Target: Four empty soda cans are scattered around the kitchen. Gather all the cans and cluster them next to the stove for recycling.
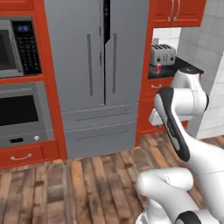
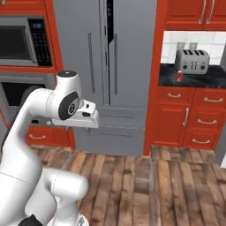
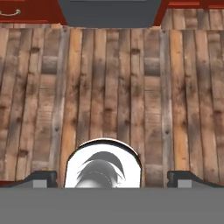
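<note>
One small red soda can (image 1: 158, 68) (image 2: 178, 76) stands upright on the black countertop (image 2: 207, 79), just in front of a silver toaster (image 1: 162, 54) (image 2: 192, 61). It is far from the arm, across the room to the right of the fridge. My gripper (image 3: 113, 177) points down at the wooden floor (image 3: 131, 87). Its jaws stand wide open, with nothing held between the dark fingertips (image 3: 43, 177). The stove is out of view.
A tall grey fridge (image 1: 100, 65) (image 2: 106, 57) fills the middle ahead. To its left, a microwave (image 1: 11, 48) sits over a wall oven (image 1: 22, 111). Red drawers and cabinets (image 2: 190, 119) sit under the counter on the right. Open wooden floor lies in front.
</note>
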{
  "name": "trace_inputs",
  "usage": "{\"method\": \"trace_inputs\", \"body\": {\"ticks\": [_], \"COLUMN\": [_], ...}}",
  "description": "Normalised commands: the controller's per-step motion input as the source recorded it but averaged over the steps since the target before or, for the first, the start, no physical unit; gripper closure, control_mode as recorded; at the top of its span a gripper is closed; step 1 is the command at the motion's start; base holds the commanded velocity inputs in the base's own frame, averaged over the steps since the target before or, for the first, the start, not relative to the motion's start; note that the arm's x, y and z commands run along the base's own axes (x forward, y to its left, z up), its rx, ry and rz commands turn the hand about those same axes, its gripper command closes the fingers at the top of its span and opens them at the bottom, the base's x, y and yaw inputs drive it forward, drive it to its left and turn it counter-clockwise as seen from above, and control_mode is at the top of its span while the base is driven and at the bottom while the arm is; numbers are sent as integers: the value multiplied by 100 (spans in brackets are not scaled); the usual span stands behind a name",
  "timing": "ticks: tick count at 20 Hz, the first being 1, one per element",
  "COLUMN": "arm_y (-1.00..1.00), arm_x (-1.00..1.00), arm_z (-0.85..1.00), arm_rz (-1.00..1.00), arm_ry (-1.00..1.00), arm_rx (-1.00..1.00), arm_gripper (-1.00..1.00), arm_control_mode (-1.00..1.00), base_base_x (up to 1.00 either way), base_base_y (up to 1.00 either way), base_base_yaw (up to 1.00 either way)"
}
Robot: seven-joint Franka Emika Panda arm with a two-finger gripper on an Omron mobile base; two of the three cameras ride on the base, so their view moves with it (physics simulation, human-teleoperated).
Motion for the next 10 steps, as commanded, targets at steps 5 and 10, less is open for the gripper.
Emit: {"method": "trace_inputs", "body": {"ticks": [5, 10], "arm_y": [0, 0], "arm_x": [0, 0], "arm_z": [0, 0], "arm_rz": [0, 0], "arm_ry": [0, 0], "arm_rx": [0, 0], "arm_gripper": [-100, -100], "arm_control_mode": [100, 100], "base_base_x": [100, 90], "base_base_y": [-57, -79], "base_base_yaw": [0, 5]}}
